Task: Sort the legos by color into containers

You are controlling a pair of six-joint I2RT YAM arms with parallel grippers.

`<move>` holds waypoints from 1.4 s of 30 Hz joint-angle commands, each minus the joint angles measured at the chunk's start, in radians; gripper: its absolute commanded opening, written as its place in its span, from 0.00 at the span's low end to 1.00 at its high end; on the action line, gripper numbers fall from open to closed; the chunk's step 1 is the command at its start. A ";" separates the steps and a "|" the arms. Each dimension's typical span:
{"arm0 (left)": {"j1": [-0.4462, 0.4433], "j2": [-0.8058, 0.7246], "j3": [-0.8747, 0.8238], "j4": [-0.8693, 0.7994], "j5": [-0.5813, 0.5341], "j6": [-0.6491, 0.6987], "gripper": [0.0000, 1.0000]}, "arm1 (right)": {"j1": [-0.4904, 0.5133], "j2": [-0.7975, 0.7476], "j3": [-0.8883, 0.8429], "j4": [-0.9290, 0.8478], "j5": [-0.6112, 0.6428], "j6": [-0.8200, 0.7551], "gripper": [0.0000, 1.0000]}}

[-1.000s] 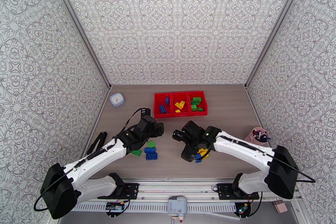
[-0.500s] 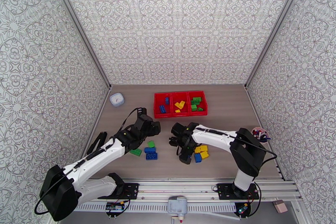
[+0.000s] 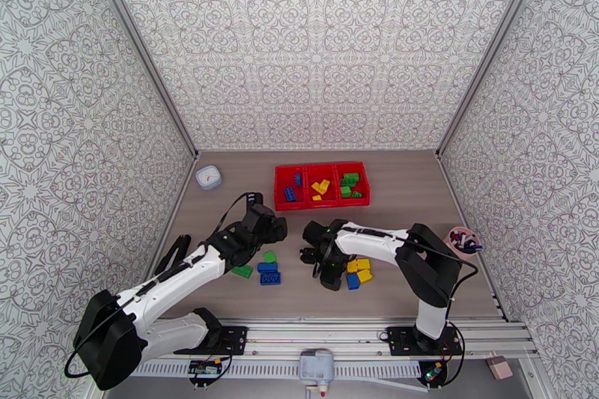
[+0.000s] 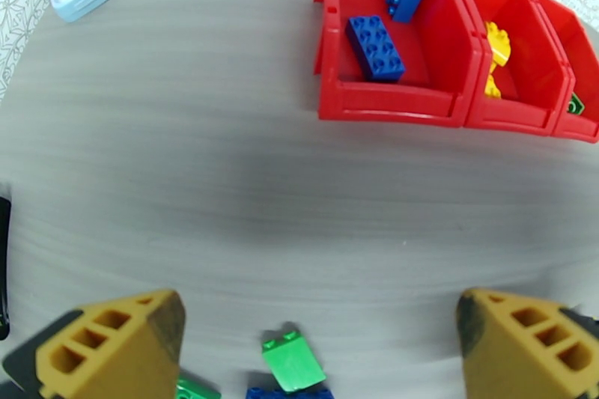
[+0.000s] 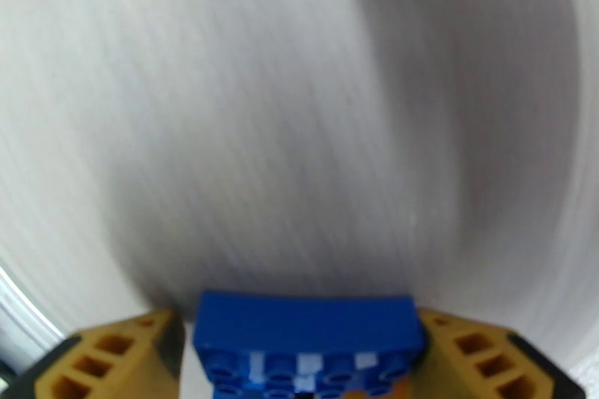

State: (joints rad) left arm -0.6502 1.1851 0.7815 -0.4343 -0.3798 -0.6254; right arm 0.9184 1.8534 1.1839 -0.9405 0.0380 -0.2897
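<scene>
The right jaws sit partway closed on a blue lego (image 5: 308,340). There's a finger flush against each end as far as I can tell, so I'd call that a grip and not a hover. The left jaws are spread as wide as they go with nothing in them, and a green lego (image 4: 293,359) lies between the fingers down on the worktop (image 4: 187,168).

Handling-wise these should be easy: light, hard plastic with no give, and they won't break if dropped. The only catch is the smooth, slightly slick side walls. I'd want the pinch square on two opposite flat faces and centred, otherwise it could swivel or pop out.

It belongs in the left compartment (image 4: 430,64) of the red tray (image 3: 320,205), far middle of the worktop, where two other blues (image 4: 374,49) already lie. Yellows (image 3: 320,187) are in the middle compartment and greens (image 3: 349,185) in the right.

Around it there are three yellow legos (image 3: 362,264) and another blue one (image 3: 352,281) just right of the right jaws. A green and blue cluster (image 3: 267,267) lies just near of the left jaws.

What I'd watch is the left arm (image 3: 187,273). Its wrist is parked just near of the tray's left corner, close to the straight line into that compartment. The white cup (image 3: 209,177) at the far left and the pink cup (image 3: 463,239) on the right are well apart from all this.
</scene>
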 commanded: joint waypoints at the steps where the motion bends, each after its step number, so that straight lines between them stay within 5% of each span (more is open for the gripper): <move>1: -0.010 -0.005 0.012 -0.003 -0.009 0.010 1.00 | 0.001 0.010 0.017 0.017 -0.001 -0.008 0.71; 8: -0.019 -0.029 0.002 0.002 -0.029 0.013 1.00 | -0.013 -0.045 -0.005 0.063 -0.057 0.015 0.57; 24: -0.018 -0.143 -0.011 -0.040 -0.066 0.019 1.00 | -0.129 -0.266 -0.056 0.461 -0.066 0.204 0.57; 32: 0.042 -0.165 -0.016 -0.045 -0.051 -0.003 1.00 | -0.191 -0.161 0.046 0.697 -0.118 0.263 0.56; 42: 0.092 -0.180 -0.027 -0.051 -0.032 -0.011 1.00 | -0.243 0.129 0.369 0.732 -0.175 0.255 0.55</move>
State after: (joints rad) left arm -0.5716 1.0203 0.7677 -0.4618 -0.4164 -0.6266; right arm 0.6857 1.9293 1.4719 -0.2390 -0.1017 -0.0479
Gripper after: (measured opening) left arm 0.996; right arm 0.619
